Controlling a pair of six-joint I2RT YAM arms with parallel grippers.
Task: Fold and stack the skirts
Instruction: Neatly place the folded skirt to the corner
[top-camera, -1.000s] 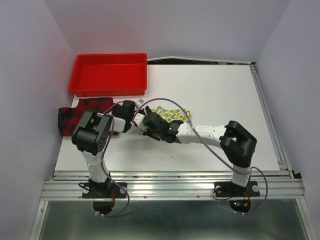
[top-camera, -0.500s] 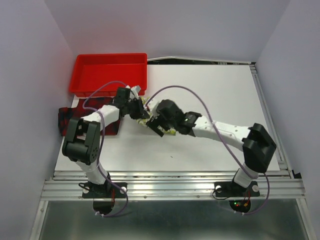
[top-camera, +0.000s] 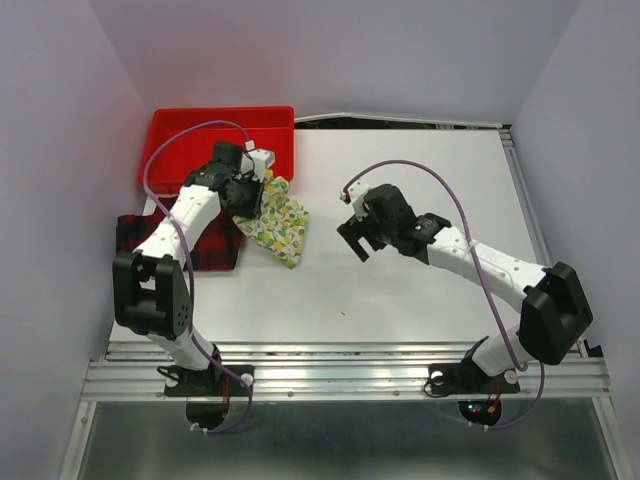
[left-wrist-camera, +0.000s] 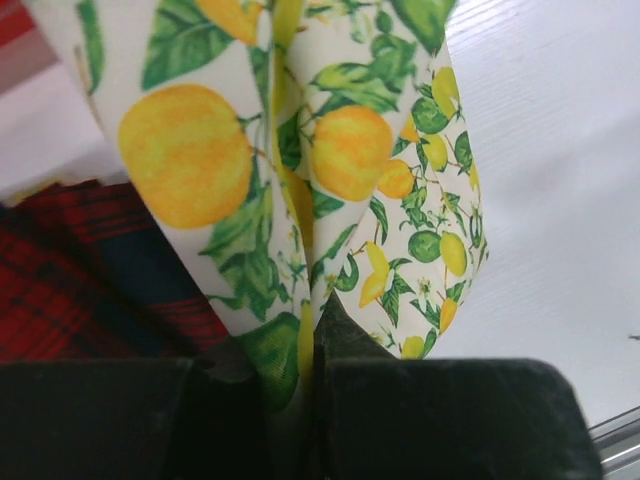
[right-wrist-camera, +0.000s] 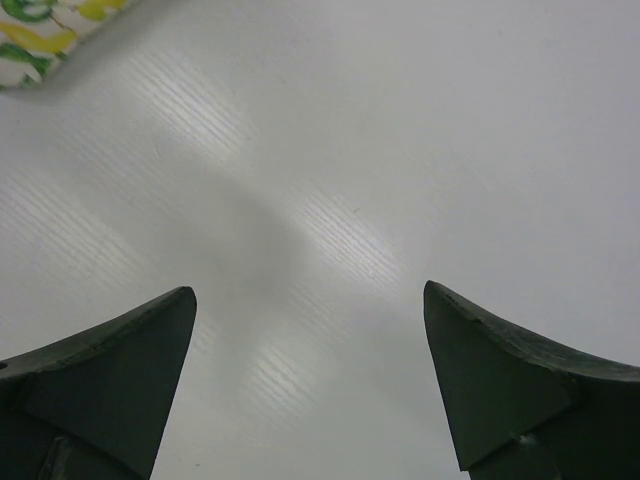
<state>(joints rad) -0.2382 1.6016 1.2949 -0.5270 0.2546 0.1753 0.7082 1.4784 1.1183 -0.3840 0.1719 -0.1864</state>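
The lemon-print skirt (top-camera: 278, 218) hangs from my left gripper (top-camera: 248, 192), which is shut on its top edge just in front of the red tray. In the left wrist view the lemon-print skirt (left-wrist-camera: 330, 170) drapes down from between the pinched jaws of that gripper (left-wrist-camera: 310, 330). The red-and-black plaid skirt (top-camera: 205, 240) lies flat at the table's left edge, partly under the hanging cloth, and the plaid skirt (left-wrist-camera: 70, 270) shows at the left of the wrist view. My right gripper (top-camera: 355, 238) stands open over bare table, nothing between its fingers (right-wrist-camera: 120, 350).
A red plastic tray (top-camera: 215, 148) sits at the back left of the white table (top-camera: 420, 190). A corner of the lemon cloth (right-wrist-camera: 40, 40) shows at the top left of the right wrist view. Walls close in on the left, back and right.
My left gripper closed on the lemon skirt and carried it left and back toward the tray. My right gripper let go, opened wide and drew away to the right.
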